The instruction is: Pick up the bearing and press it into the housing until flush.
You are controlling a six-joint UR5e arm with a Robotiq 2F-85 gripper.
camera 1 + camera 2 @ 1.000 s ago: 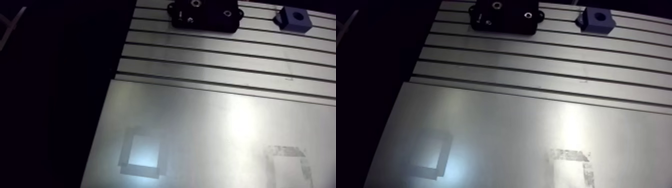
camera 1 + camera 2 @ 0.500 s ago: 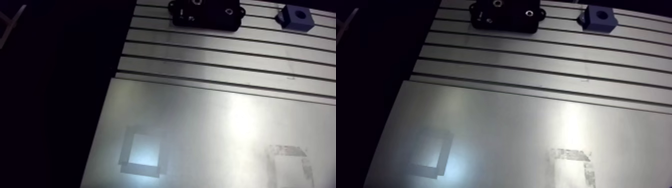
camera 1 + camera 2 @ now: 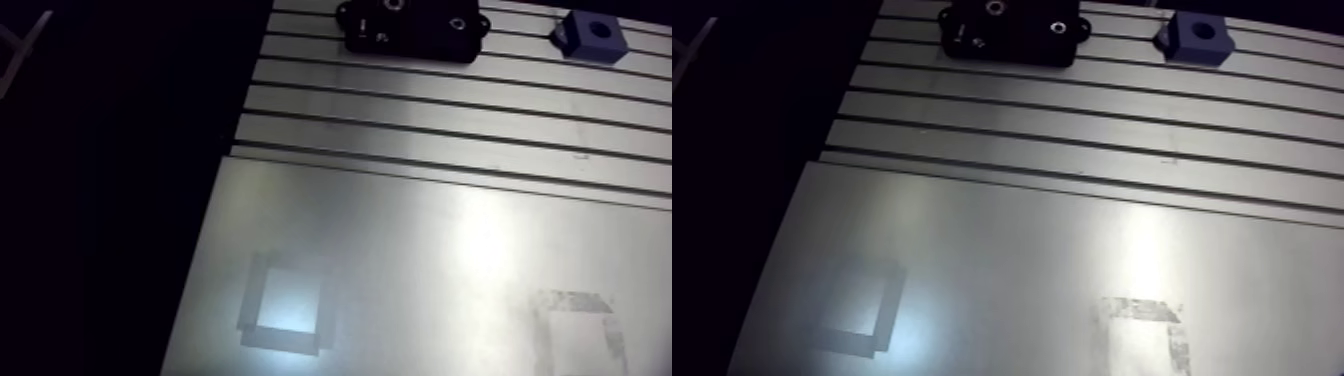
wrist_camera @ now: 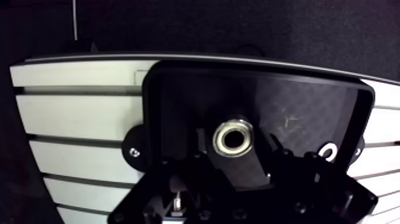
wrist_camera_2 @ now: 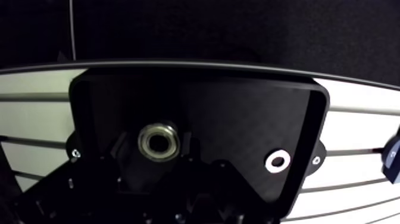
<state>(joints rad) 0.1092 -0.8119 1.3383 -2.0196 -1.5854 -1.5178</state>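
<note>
- No readable text, label, brand, number or sign anywhere on the black housing [image 3: 412,28], the blue block [image 3: 590,36] or the slotted table [image 3: 450,150].

My pincer [image 4: 233,152] is matt black all over, built from flat, angular plates with chamfered edges. My two fingers [image 4: 275,159] are dark, blocky bars that narrow toward their tips. Small round screw heads [image 4: 296,208] sit sunk in the face of the body, black like the rest. One bright silver bolt [image 4: 177,204] stands out on one side.
</note>
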